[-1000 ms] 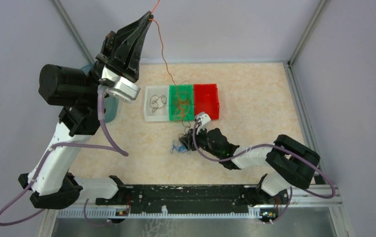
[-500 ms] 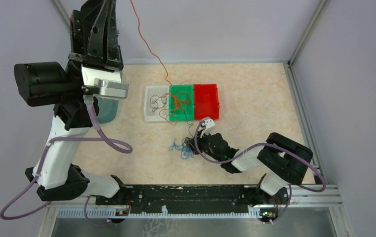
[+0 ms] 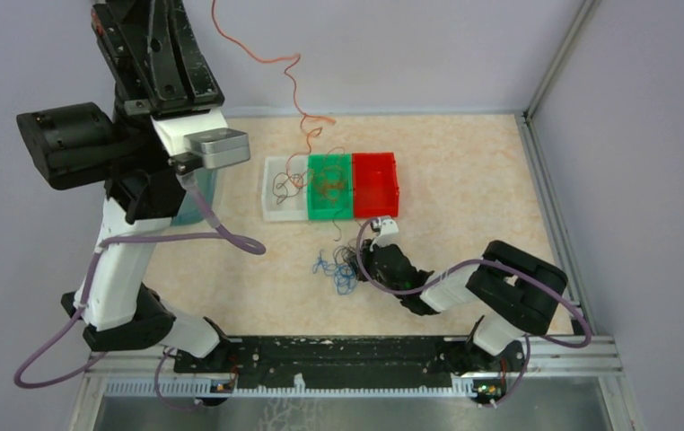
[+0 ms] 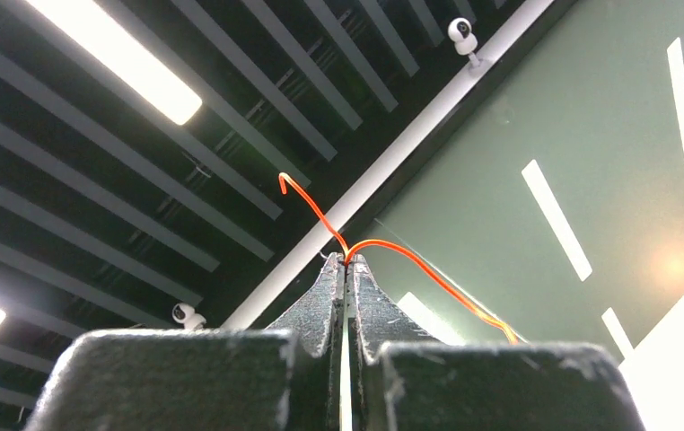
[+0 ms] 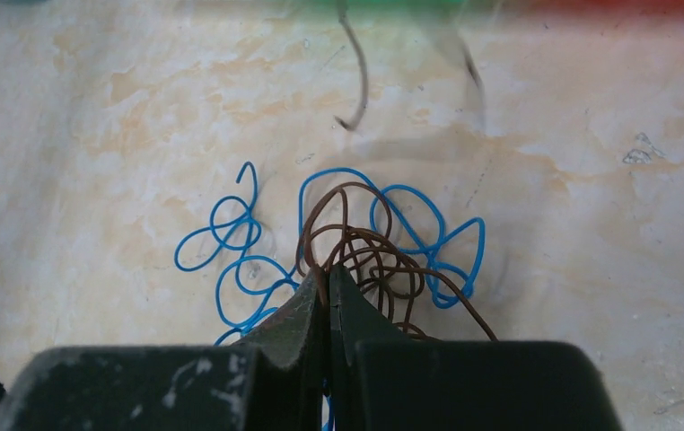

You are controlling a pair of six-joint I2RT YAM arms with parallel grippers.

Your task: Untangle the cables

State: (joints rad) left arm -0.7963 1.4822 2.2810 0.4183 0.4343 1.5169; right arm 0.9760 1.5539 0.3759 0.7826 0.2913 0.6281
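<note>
My left gripper (image 4: 346, 260) is raised high, pointing at the ceiling, and is shut on a thin orange-red cable (image 4: 415, 260). In the top view that cable (image 3: 295, 81) hangs slack and curly from the top edge down over the clear bin. My right gripper (image 5: 328, 274) is low over the table, shut on a dark brown cable (image 5: 383, 260) in a clump with curly blue cables (image 5: 231, 242). In the top view the clump (image 3: 334, 268) lies just left of the right gripper (image 3: 357, 262).
A clear bin (image 3: 268, 208) holds a dark wire, the green bin holds orange-brown wires, and a red bin (image 3: 376, 184) stands to their right. A teal container (image 3: 202, 199) sits behind the left arm. Loose dark wire ends (image 5: 356, 90) lie near the bins.
My left gripper rose and swung left with the orange-red cable. The cable went from taut to slack and curly as its lower end came up out of the green bin. My right gripper moved down and closed.
</note>
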